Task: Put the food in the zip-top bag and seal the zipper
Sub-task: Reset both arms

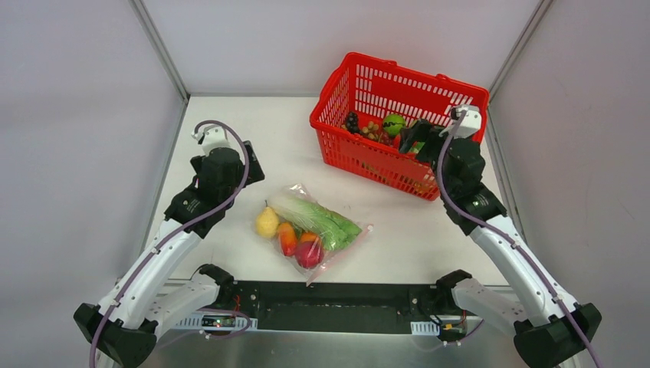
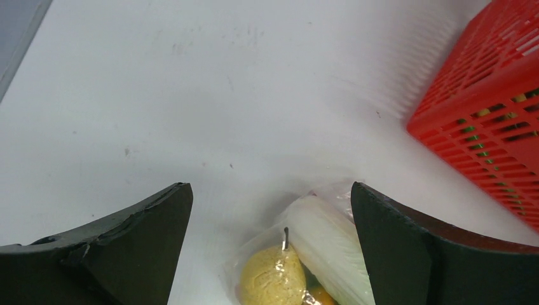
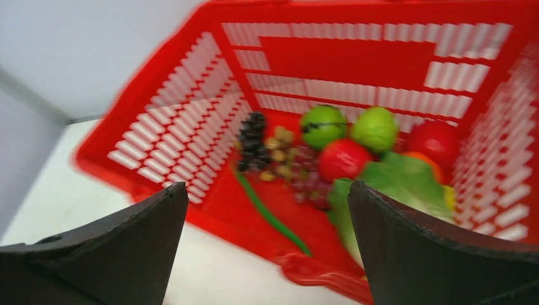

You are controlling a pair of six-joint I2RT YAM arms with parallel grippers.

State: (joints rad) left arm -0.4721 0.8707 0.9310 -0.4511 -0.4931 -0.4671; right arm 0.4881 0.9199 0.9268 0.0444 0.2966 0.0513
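Top external | zip-top bag (image 1: 346, 239) clear, crinkly | cabbage (image 1: 318, 217), red fruit (image 1: 309, 253) inside

I'm looking at a flat white matte surface (image 1: 253, 146), with faint scuffs showing in the left wrist view. Two things rest on it. A red plastic slatted basket (image 1: 366, 159) stands at the far right, set at an angle to the edges. A clear crinkly plastic bag (image 1: 337, 245) holding toy produce (image 1: 309, 251) lies flat around the middle, well apart from the basket. A black panel (image 1: 337, 307) runs along the near edge.
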